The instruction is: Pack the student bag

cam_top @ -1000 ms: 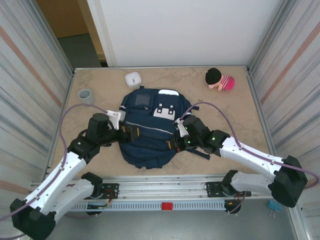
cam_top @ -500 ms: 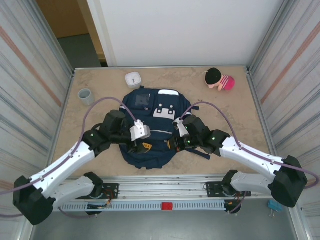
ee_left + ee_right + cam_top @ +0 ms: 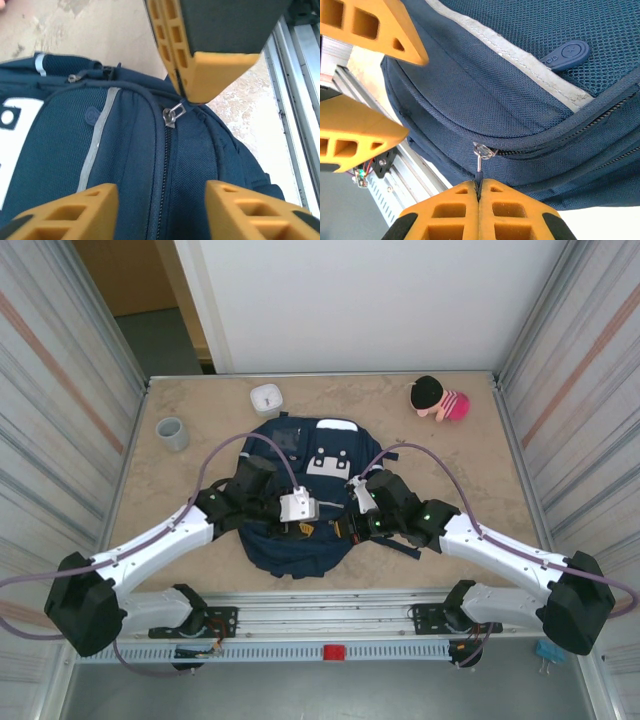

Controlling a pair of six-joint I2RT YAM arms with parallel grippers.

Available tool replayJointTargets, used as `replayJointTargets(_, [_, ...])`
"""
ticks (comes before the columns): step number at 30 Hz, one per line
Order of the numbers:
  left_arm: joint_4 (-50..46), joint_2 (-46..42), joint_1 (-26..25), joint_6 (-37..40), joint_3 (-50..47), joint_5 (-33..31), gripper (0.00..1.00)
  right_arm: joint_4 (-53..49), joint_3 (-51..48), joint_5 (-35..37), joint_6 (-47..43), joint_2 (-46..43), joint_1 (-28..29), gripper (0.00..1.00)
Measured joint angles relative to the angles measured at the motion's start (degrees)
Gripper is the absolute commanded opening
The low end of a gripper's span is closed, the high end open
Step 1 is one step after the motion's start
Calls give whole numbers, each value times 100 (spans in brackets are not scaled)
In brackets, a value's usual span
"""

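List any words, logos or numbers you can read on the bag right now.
Only the letters "OD" are legible.
Rubber pull tab on the student bag: embossed round mark with tiny lettering beside it, reading "OD".
Round emblem on the bag's front panel: too blurred to read.
White buckle patch: no print visible.
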Motion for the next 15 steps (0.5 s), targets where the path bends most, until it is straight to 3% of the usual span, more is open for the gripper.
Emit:
replayJointTargets(4, [50, 39, -28, 98, 0, -184, 1, 4, 0, 20, 0, -2, -2, 0])
replayJointTargets(15, [90, -269, 87, 136, -74, -297, 0, 103, -103, 173, 2, -184, -197, 0])
